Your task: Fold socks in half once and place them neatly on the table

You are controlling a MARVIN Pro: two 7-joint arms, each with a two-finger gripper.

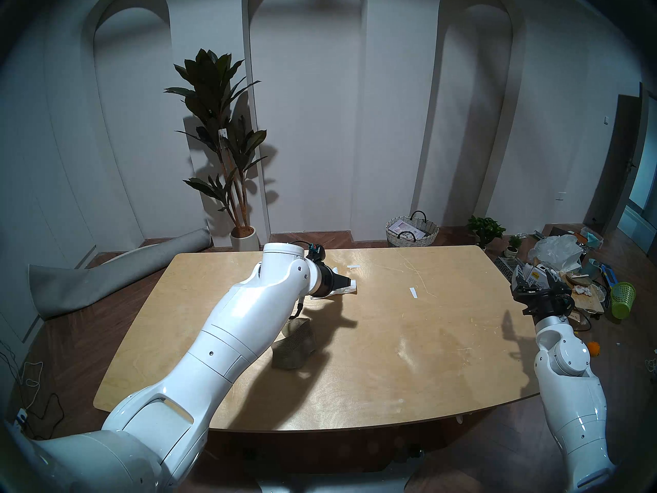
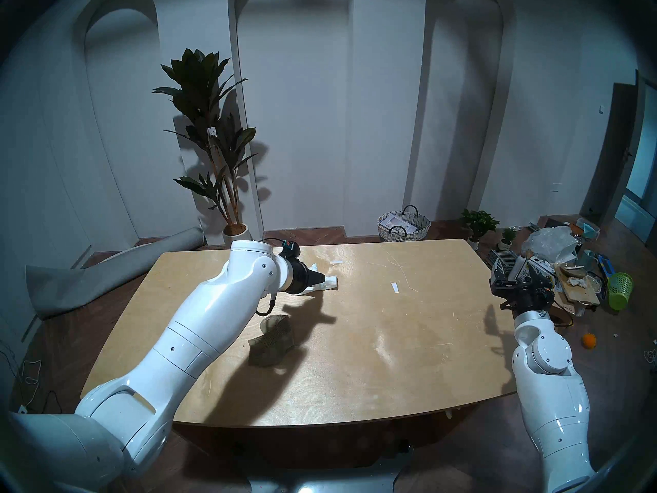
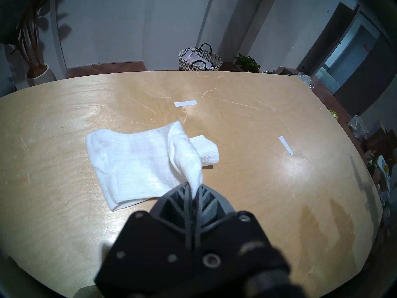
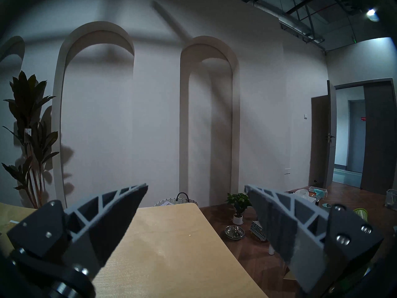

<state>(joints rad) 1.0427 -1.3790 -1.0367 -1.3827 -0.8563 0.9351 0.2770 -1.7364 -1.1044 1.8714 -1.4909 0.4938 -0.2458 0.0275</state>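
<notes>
My left gripper point(image 3: 195, 186) is clenched on a pinched-up fold of the white sock point(image 3: 137, 162), which lies near the middle of the table's far half, its rolled end poking out to the right. The olive sock point(image 1: 295, 344) sits crumpled nearer to me, partly under my left arm. One small paper strip lies beyond the white sock, another to its right. My right gripper point(image 4: 196, 191) hangs over the table's right edge, its fingers point(image 4: 120, 218) spread wide, holding nothing.
</notes>
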